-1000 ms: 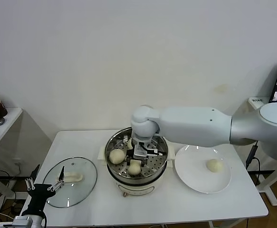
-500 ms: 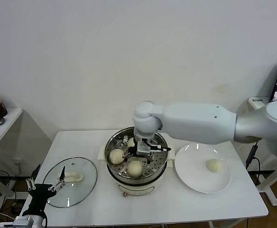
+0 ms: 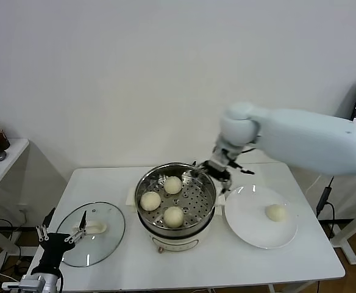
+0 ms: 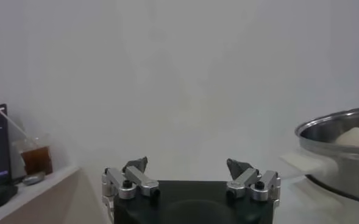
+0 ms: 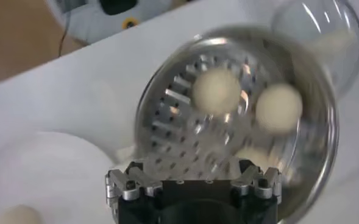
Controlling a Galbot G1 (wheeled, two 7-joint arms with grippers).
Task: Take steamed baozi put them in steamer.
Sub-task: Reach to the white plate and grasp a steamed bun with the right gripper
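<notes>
Three smooth, pale cream buns (image 3: 173,185) sit on the perforated metal tray inside the steamer (image 3: 175,229), a round shiny steel pot on a white base standing at the middle of the white table (image 3: 288,259). They lie apart from one another: one toward the wall side of the tray, one at the steamer's left, one at its front edge. A fourth bun (image 3: 276,212) rests alone on the flat white plate (image 3: 245,223) just to the right of the steamer.

The right gripper (image 3: 217,171) hangs above the steamer's right rim, between pot and plate, its fingers spread wide and holding nothing. Its wrist view looks straight down on the holed tray and the buns.

To the left of the steamer lies the round glass lid (image 3: 108,235) with its white handle. The left gripper (image 3: 61,235) waits at the lid's near left edge, off the table's front corner, jaws apart and empty.
</notes>
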